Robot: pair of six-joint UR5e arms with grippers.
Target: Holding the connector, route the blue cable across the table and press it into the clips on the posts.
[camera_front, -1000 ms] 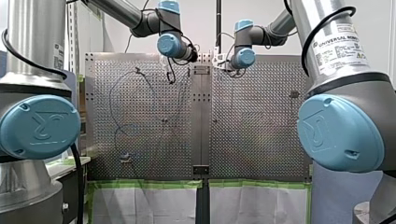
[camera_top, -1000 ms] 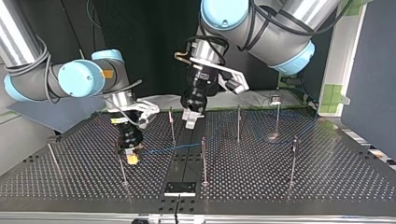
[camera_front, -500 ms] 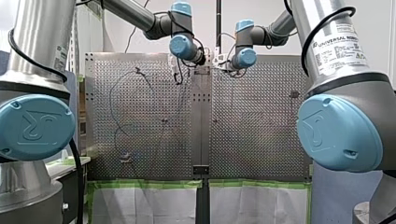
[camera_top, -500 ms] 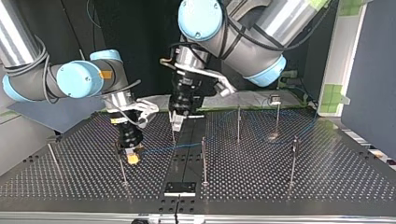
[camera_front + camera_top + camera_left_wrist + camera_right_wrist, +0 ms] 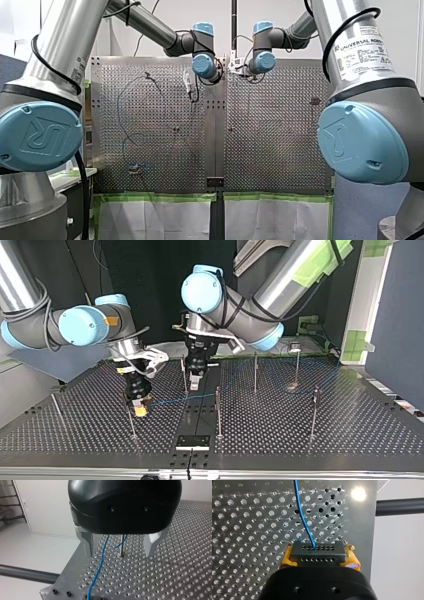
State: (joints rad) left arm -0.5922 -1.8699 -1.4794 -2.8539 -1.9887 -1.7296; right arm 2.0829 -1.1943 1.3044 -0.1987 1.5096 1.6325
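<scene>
Where the connector sits: clamped between the yellow pads (image 5: 285,559) of my right gripper (image 5: 141,408), the connector (image 5: 317,554) hangs above the table (image 5: 350,440). In the top view it is left of the middle strip (image 5: 196,420), toward the edge nearest that camera.
Connector axis: the long side runs pad to pad; the holed face looks back up toward the wrist camera, away from the perforated plate.
Blue cable: the blue cable (image 5: 172,400) leaves one hole of that face and runs low across the middle strip toward the table's right edge in the top view. Its long axis is roughly edge to edge; I cannot trace its course among the far posts.
Left gripper: my left gripper (image 5: 119,553) holds nothing, and its spread fingers (image 5: 87,542) straddle the cable and one post (image 5: 121,545).
Clip: hidden by the left gripper's body, so I cannot tell whether the cable is seated.
Risk, collision: a finger may strike the post on the way down, since the post stands between them.
Risk, miss: the cable lies beside the post, not on it, so a press may push it past the clip.
Risk, strain: pulling the line taut could tug the wire out of the connector or twist the connector in the pads.
</scene>
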